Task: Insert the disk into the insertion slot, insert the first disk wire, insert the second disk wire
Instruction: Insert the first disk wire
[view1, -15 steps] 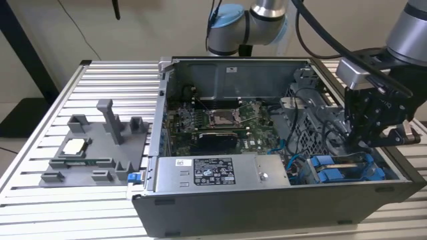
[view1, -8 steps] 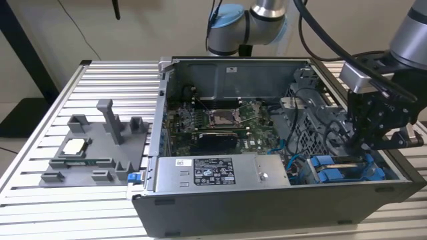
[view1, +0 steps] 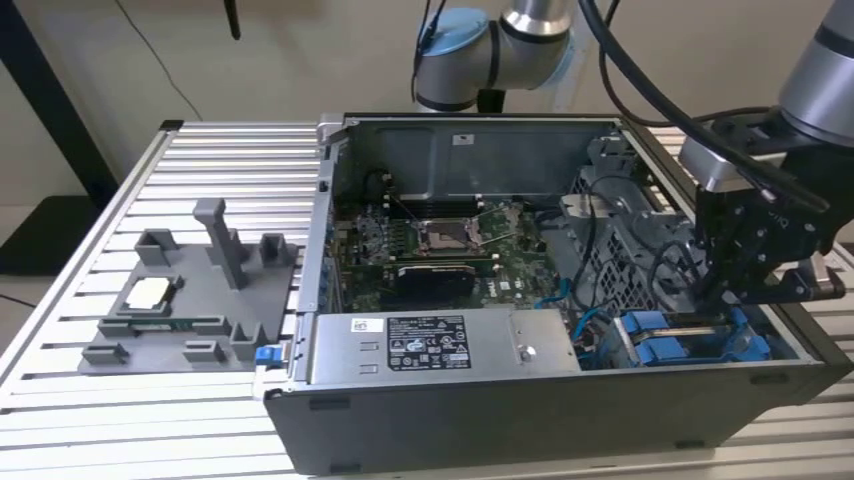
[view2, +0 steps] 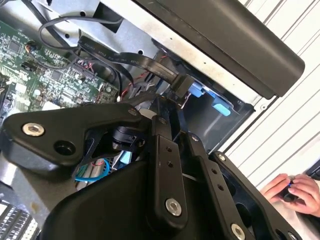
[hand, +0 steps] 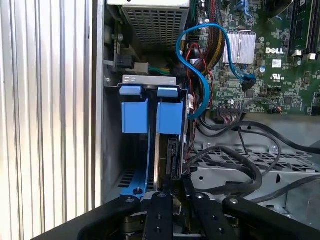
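Bench (view1: 187, 150): its silver slats hold the open computer case (view1: 534, 420), so we can reach inside from above.
Disk (hand: 169, 117): it stands on edge in its blue frame, down in the slot (hand: 111, 165).
Pincer (hand: 176, 187): it sits right over the Disk, we think to plug a black wire into it. We cannot tell if it grips the wire's plug.
Wire: a blue wire (hand: 200, 65) loops nearby.

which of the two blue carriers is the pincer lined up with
The carrier nearer the motherboard; the other carrier sits against the case's outer wall.
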